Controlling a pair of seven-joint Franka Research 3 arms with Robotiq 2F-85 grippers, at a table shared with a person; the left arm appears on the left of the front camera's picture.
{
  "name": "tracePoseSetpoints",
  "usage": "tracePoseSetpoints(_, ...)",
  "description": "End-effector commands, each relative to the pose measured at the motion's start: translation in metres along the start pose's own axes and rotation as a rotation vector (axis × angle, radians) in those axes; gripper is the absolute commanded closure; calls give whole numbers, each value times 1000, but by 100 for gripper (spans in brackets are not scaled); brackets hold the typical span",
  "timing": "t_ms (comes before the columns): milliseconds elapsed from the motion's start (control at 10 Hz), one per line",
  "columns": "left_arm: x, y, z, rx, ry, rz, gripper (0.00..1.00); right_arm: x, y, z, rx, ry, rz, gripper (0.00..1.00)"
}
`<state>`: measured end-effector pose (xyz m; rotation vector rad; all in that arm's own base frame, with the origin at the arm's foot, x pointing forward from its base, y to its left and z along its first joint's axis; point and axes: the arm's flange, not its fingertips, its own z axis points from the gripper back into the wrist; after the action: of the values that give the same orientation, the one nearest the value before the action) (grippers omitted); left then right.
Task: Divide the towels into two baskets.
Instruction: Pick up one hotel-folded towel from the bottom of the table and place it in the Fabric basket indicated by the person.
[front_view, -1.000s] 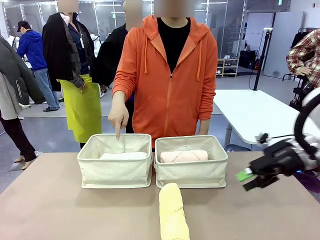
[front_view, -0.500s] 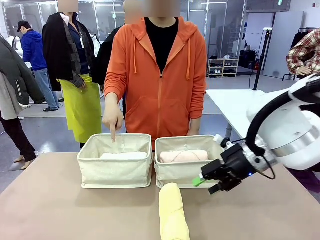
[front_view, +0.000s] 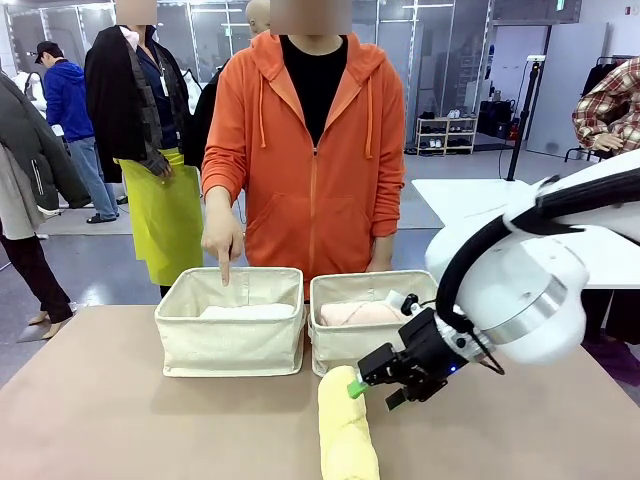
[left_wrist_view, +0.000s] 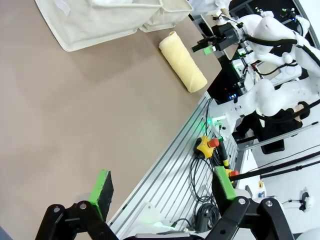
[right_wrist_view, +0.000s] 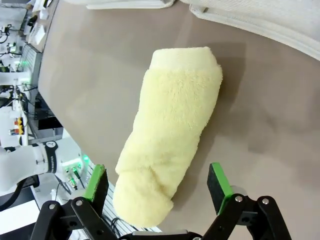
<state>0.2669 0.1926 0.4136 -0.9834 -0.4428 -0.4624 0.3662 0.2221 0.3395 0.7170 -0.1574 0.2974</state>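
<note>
1. Front view shows the right gripper (front_view: 371, 387) low over the near table beside the far end of the pale yellow towel (front_view: 345, 425), which lies lengthwise just in front of the two baskets; the step in hand looks like picking this roll up.
2. To do it well, the jaws should straddle the roll across its width, near the middle of its length, so the soft cylinder does not sag or unroll when lifted.
3. Come down far enough for the pads to reach the sides of the roll rather than pinching only loose top pile.
4. The person's hand (front_view: 224, 236) points a finger into the left basket (front_view: 232, 346), where a white towel (front_view: 245, 312) lies; the right basket (front_view: 385, 342) holds a pink towel (front_view: 355, 314). Which basket the yellow roll should enter is a judgement; the pointing suggests the left.
5. Right wrist view: the right jaws stand wide apart, the yellow roll between and beyond them, nothing gripped, no pad touching it as far as can be told.
6. Left wrist view: the left gripper (left_wrist_view: 161, 189) is also fully spread and empty, over bare table (left_wrist_view: 75, 115) near its edge.
</note>
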Motion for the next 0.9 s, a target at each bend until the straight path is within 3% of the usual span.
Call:
tracePoseSetpoints(0,1,-3,3,2,-8,-9,0,6,7,-26,-57,-8,-18,0)
tracePoseSetpoints(400,1,-3,3,2,-8,-9,0,6,19,-65,-72,-6,5,0)
tracePoseSetpoints(800,1,-3,3,2,-8,-9,0,7,22,-80,-79,58,30,0)
